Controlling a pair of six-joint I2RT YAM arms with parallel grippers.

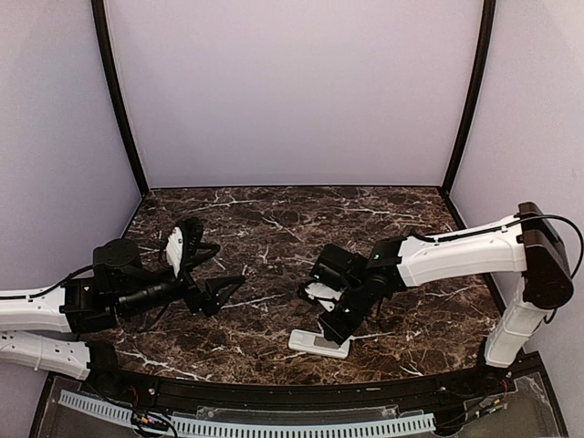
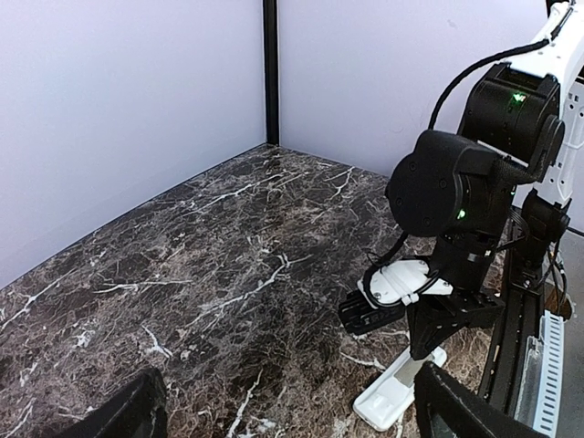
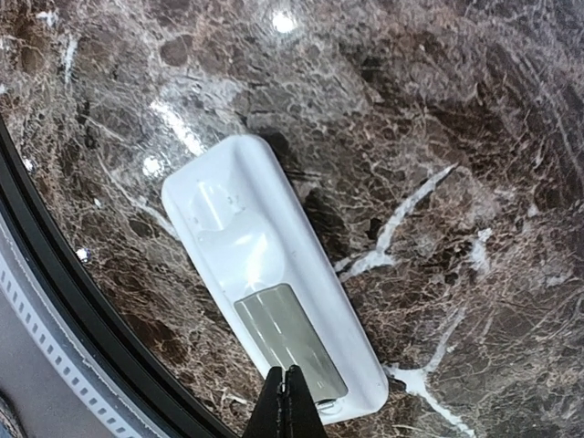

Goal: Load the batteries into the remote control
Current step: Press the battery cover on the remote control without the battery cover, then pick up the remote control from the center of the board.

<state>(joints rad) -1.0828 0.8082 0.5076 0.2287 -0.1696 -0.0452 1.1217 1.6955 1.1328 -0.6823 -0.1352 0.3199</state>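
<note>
**White remote, back up, under a closed claw: risks on file**

Item: remote (image 1: pixel 319 343), lower centre of the overhead view. It lies flat on the marble table (image 1: pixel 274 228), close to the near edge. Its back faces up. A grey panel (image 3: pixel 290 339) with lengthwise ridges fills the bay, in the lower half of the right wrist view.

Batteries: none seen loose in any view. Whether they sit under the grey panel, or whether the ridges are the batteries themselves, cannot be told.

Right claw (image 3: pixel 290 403): jaws pressed together, holding nothing. The tips sit at the bottom centre of its own view, at or just over the end of the remote beside the panel. Contact cannot be confirmed.

Left claw (image 1: pixel 226 294): jaws wide apart and empty, centre left of the overhead view, well apart from the remote.

Risks, as judged:
- Nothing pins the remote. A push from the closed tips would likely slide or spin it on the glossy stone, perhaps toward the near edge.
- Pressure at one end could tip the far end up.
- The narrow tips may skid off the smooth panel and miss its edge, or wedge it crooked in the bay.
- If the panel springs loose, it could skip off the table.
- The left claw looks too far off to steady anything quickly.
</note>
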